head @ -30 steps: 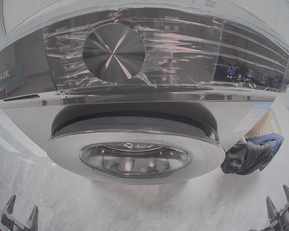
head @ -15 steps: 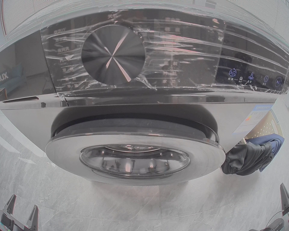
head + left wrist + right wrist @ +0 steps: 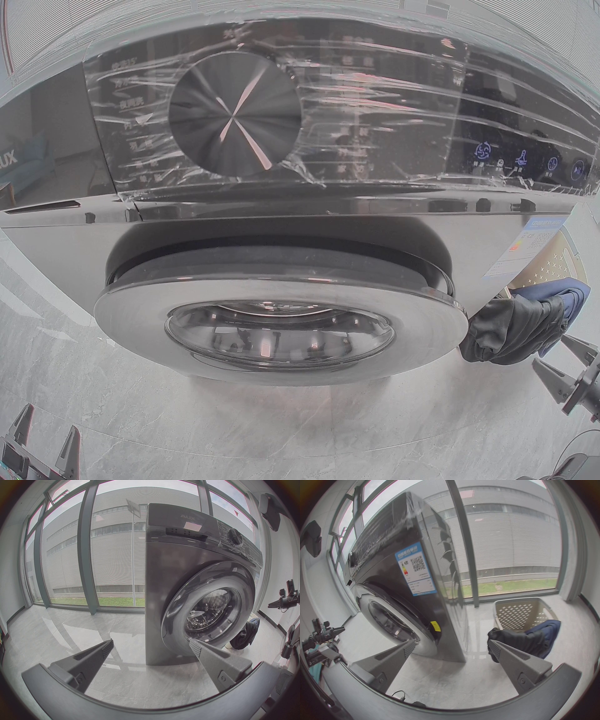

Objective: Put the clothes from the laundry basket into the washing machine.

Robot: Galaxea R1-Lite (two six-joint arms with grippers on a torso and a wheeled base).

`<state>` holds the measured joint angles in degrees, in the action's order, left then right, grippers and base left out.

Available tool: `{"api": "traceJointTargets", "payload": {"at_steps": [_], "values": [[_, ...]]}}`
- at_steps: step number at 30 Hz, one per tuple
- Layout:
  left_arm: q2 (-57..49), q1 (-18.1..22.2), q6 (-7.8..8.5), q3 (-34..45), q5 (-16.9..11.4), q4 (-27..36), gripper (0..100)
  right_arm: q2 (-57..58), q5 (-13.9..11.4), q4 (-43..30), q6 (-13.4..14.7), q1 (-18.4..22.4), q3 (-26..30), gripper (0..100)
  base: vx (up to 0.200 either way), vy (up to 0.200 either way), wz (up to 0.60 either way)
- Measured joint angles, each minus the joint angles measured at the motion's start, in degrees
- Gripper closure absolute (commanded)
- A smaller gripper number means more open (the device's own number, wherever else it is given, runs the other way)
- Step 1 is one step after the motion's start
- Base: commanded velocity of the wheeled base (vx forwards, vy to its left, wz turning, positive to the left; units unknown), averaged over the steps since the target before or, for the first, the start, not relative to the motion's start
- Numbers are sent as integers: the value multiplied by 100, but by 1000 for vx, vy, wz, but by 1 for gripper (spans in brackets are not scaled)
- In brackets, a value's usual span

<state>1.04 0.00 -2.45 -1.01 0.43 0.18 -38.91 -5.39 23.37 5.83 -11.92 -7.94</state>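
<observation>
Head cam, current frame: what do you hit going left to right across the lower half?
left gripper → washing machine door → black garment → right gripper. Skipped the blue garment and laundry basket: both overlap the black garment and the right gripper.

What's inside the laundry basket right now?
A black garment and a blue garment lie in the laundry basket, the black one draped over its near rim. The perforated far wall shows above them. They cover the bottom, so anything underneath is hidden.
</observation>
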Motion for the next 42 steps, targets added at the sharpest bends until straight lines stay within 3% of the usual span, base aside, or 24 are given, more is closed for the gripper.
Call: {"api": "traceJointTargets", "payload": {"at_steps": [6,10,27,31,42], "values": [[-2,0,0,0,0,0,0,-1379,266,1098,286,-1178,66,0,0,0,0],[0,0,2,0,0,0,0,-2065,400,1421,523,-1731,-49,0,0,0,0],[0,0,2,0,0,-2,0,-3510,466,1545,566,-2432,-981,0,0,0,0],[0,-2,-1,0,0,0,0,-3752,461,1842,566,-2509,-1115,0,0,0,0],[0,0,-12,0,0,-2,0,-4035,438,2165,552,-2721,-798,0,0,0,0]]}}
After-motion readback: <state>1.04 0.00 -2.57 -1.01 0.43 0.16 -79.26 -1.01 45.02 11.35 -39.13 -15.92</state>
